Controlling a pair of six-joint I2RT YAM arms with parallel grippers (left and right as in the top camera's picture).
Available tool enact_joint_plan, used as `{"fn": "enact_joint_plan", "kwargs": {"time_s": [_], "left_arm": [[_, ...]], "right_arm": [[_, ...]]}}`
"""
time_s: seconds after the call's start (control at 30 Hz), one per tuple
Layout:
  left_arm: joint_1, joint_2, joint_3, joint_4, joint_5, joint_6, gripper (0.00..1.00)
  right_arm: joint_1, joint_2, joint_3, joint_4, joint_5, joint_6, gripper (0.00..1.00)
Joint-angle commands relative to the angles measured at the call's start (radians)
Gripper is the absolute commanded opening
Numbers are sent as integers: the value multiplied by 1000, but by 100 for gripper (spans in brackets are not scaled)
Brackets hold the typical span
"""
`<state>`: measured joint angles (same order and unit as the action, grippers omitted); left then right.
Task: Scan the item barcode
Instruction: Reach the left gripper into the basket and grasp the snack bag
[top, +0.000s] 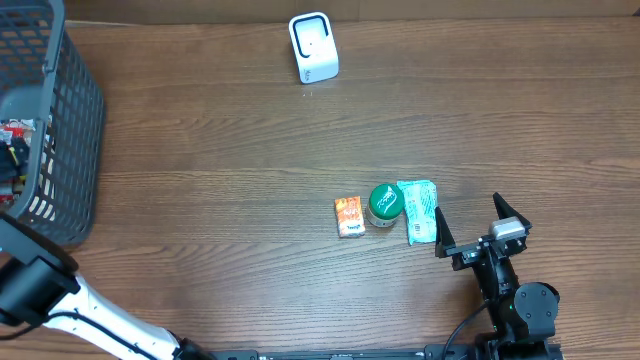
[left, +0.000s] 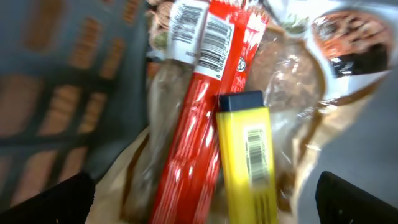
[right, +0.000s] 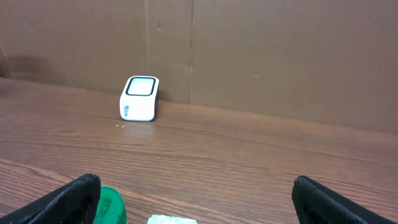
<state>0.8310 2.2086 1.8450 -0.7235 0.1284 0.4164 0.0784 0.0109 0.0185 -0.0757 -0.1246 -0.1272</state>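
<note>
The white barcode scanner (top: 313, 47) stands at the table's far edge, also in the right wrist view as scanner (right: 139, 98). My left gripper (left: 202, 208) is open inside the grey basket (top: 70, 120), hovering over a red packet (left: 205, 106) and a yellow box (left: 247, 162), both with barcodes facing up. Neither is between its fingertips (left: 50, 200). In the overhead view both arms show. My right gripper (top: 476, 226) stands open and empty at the front right, just right of a mint packet (top: 420, 211).
An orange packet (top: 349, 216) and a green-lidded jar (top: 385, 203) lie left of the mint packet; the jar's lid (right: 112, 206) sits by my right gripper's left finger. Clear bags of snacks (left: 311, 68) fill the basket. A brown wall (right: 261, 56) stands behind the scanner.
</note>
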Motion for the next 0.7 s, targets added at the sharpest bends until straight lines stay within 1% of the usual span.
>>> {"fn": "enact_joint_plan", "kwargs": {"time_s": [0.0, 0.13, 0.33, 0.57, 0.67], "left_arm": [[-8, 50, -10, 35, 39, 34, 100], [-8, 72, -10, 52, 106, 55, 99], [-8, 112, -10, 54, 108, 59, 99], [-9, 159, -10, 20, 32, 58, 100], [-9, 159, -10, 13, 21, 58, 85]], "right_arm": [[0, -8, -11, 3, 0, -2, 100], [0, -8, -11, 3, 0, -2, 100], [0, -8, -11, 3, 0, -2, 100], [0, -8, -11, 3, 0, -2, 100], [0, -8, -11, 3, 0, -2, 100]]}}
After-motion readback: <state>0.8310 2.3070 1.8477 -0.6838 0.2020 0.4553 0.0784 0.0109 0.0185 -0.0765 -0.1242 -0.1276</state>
